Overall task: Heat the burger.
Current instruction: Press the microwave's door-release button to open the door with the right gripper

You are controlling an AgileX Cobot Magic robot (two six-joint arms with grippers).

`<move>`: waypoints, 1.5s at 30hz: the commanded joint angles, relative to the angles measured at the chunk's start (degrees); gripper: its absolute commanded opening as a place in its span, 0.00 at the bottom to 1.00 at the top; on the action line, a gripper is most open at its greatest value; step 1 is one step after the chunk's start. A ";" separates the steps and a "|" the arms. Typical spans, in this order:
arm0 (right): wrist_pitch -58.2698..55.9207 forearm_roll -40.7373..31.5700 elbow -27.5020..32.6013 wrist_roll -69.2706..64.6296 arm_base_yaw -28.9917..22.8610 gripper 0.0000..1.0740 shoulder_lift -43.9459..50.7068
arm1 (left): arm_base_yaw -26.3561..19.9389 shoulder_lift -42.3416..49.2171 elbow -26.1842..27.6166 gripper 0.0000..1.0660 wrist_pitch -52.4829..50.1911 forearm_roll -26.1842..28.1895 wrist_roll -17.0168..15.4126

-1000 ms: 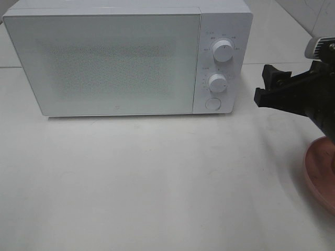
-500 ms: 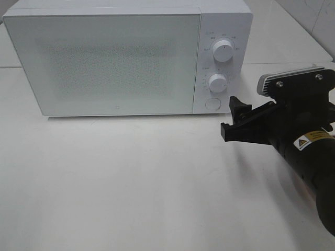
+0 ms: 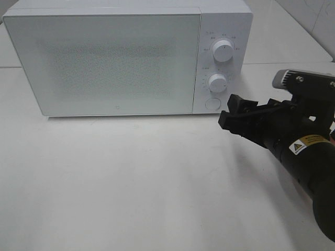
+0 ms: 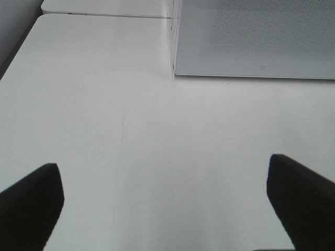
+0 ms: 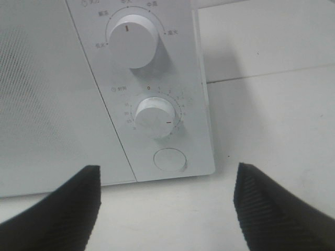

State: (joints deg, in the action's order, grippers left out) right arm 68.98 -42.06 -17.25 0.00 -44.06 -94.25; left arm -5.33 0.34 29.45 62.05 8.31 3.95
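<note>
Microwave (image 3: 125,57), white and shut, stands at the back of the white table (image 3: 131,178), and everything else is easiest placed from it. At the end with the microwave's control panel (image 3: 230,31), the right gripper (image 3: 233,112) hovers over the table just in front of the panel. Its black fingers point toward the round button (image 3: 212,103) below the two knobs, and its jaws are spread wide with nothing between them. Seen from that arm's own camera, the upper knob (image 5: 133,39), the lower timer knob (image 5: 155,116) and the button sit framed between the fingertips, near but not touched. The left gripper (image 4: 162,167) hangs in front of the microwave's other end, off the lower corner of the door (image 3: 104,63) and well apart from it. Its jaws are likewise spread and empty. The burger shows in none of the views, so I cannot tell where it is.
</note>
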 commanded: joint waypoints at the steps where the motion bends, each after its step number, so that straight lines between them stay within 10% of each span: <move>1: 1.72 0.23 0.06 -16.56 -0.34 0.54 0.06 | -0.17 1.32 0.00 0.92 -0.86 0.06 0.06; 19: -4.47 0.23 0.00 -71.51 -0.23 0.00 0.06 | -0.17 1.32 0.00 0.92 -0.86 0.06 0.06; 45: -4.53 -4.07 -13.18 -76.38 -0.11 0.00 -16.04 | -0.17 1.32 0.00 0.92 -0.86 0.06 0.06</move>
State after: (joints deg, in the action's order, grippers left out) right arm 64.17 -45.61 -29.91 -76.20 -44.00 -110.07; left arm -5.33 0.34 29.45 62.05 8.31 3.95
